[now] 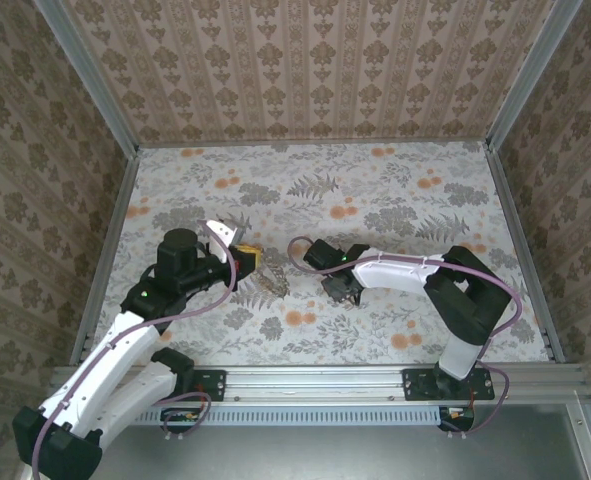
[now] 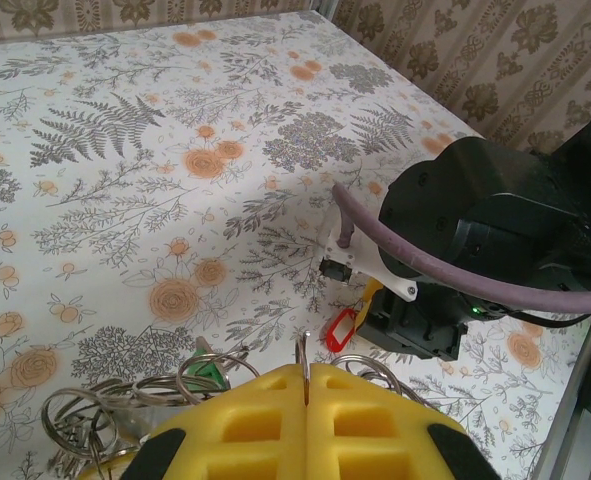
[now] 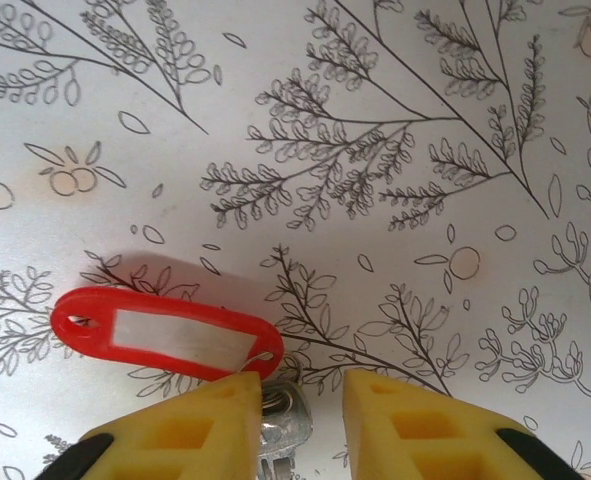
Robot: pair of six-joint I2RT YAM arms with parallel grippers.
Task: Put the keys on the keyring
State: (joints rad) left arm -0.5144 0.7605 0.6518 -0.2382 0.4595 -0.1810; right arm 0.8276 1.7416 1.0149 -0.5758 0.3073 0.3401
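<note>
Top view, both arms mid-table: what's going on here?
Key-threading job, mid-way. The left gripper is pinched shut on a thin loop of the keyring. The right gripper is open and low over the red-tagged key, whose head sits between its fingers, not gripped. The green-tagged key lies among the rings; I can't tell whether it is threaded.

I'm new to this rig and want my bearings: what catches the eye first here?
The red tag stands out most, lying flat on the floral table just ahead of the right end effector, whose yellow fingers flank a silver key. Next comes the left end effector, its pads pinched on a thin loop of the keyring, with a green tag lying among the loops.
</note>
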